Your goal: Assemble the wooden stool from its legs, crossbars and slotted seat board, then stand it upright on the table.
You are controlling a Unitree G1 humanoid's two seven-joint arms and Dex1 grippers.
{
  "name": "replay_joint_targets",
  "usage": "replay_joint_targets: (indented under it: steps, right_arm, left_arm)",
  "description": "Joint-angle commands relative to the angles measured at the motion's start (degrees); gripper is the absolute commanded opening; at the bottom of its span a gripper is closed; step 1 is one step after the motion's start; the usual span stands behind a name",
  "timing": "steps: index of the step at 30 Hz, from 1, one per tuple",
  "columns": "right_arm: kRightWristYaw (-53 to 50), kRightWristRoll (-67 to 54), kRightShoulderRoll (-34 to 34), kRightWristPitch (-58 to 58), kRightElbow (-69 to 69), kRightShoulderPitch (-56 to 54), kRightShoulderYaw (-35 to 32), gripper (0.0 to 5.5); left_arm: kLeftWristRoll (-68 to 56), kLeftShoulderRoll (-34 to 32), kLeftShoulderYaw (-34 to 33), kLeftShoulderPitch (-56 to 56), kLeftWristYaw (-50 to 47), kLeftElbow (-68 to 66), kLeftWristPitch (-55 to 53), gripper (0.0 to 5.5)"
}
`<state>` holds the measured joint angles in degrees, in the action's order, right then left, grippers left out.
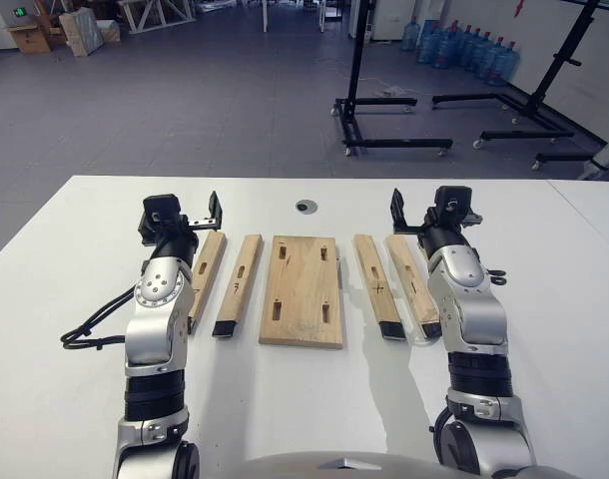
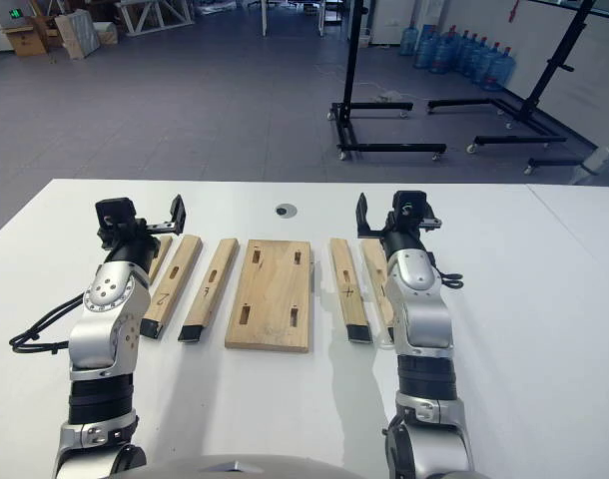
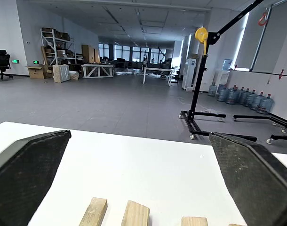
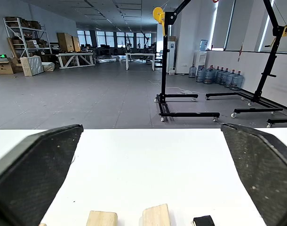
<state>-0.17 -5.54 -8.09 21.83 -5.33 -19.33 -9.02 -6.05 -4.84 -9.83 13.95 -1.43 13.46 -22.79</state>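
One seat board (image 1: 303, 289) lies flat in the middle of the white table (image 1: 75, 259), with four slots cut in it, two near each short end. Six wooden sticks lie alongside it, three on each side, all running the same way as the board. On the robot's left are the inner stick, the middle stick and the outer stick (image 1: 206, 271). On its right are a second inner stick, a second middle stick and a second outer stick (image 1: 412, 281). Whether more pieces lie under the arms cannot be told.

The left gripper (image 1: 181, 214) sits over the far end of the left middle stick, and the right gripper (image 1: 431, 212) sits over the far end of the right middle one. Both are spread wide with nothing between the fingers.

The left eye view hides the near end of the left middle stick behind the arm, while the right eye view shows a dark cap there, like those on three of the others. Each wrist view shows its own two black pads (image 3: 28, 176) far apart, with cut stick ends just in front. A round hole (image 1: 306, 206) sits in the table beyond the board, and a black cable (image 1: 90, 331) lies beside the left arm.
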Motion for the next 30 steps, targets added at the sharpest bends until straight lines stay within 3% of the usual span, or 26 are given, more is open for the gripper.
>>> replay_joint_targets:
  steps: [1, 30]
  right_arm:
    - [0.14, -0.19, -0.06, 1.36, -0.86, 0.43, 0.16, 5.40]
    - [0.03, 0.09, 0.21, 0.76, -0.04, -0.50, 0.98, 5.40]
  left_arm:
    - [-0.10, -0.03, 0.05, -0.09, -0.43, -0.02, -1.46, 5.39]
    - [0.14, -0.08, 0.35, 0.66, -1.20, -1.61, -1.00, 5.39]
